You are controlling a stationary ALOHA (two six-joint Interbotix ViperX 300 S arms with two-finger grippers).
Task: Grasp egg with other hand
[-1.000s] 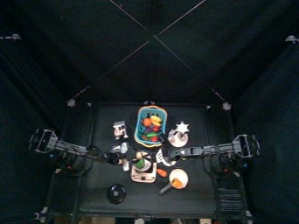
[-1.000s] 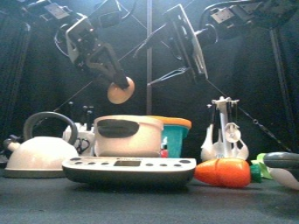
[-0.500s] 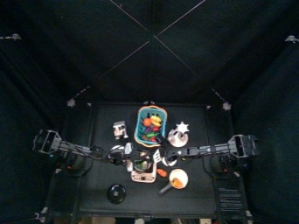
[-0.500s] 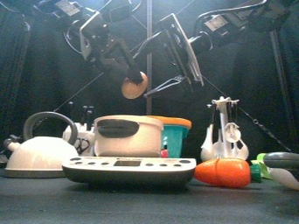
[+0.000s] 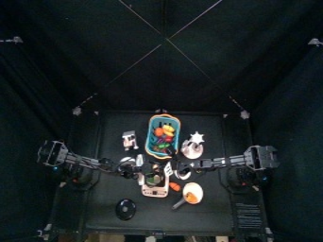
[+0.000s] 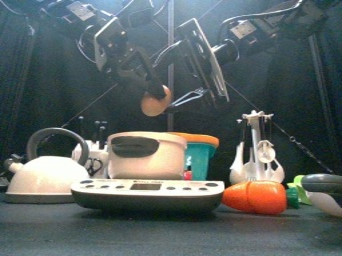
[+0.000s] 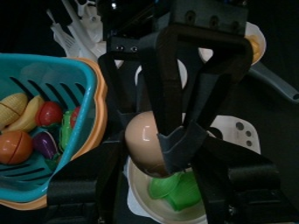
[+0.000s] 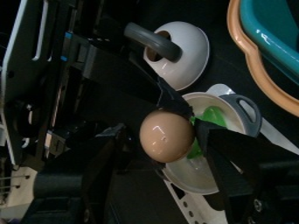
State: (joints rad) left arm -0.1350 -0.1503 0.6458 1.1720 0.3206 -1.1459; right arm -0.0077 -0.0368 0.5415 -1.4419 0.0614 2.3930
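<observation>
The tan egg [image 6: 156, 100] hangs in the air above the table's middle. My left gripper [image 6: 148, 93] comes from the left and is shut on it. In the left wrist view the egg [image 7: 149, 140] sits between my own jaws, and the right arm's jaws stand on either side of it. My right gripper [image 6: 186, 97] comes from the right, open, with its jaws around the egg but apart from it. The right wrist view shows the egg [image 8: 167, 134] between its open jaws. In the top view both grippers meet over the table's middle [image 5: 159, 170].
Below the egg a cream pot [image 6: 144, 155] sits on a kitchen scale [image 6: 147, 193]. A white kettle [image 6: 47, 168] stands at the left, and a teal basket [image 6: 202, 155], a white utensil rack [image 6: 254, 150] and a carrot [image 6: 257, 197] at the right.
My left gripper has carried the egg to the right, toward the middle. My right gripper has hardly moved, and its open jaws stand around the egg.
</observation>
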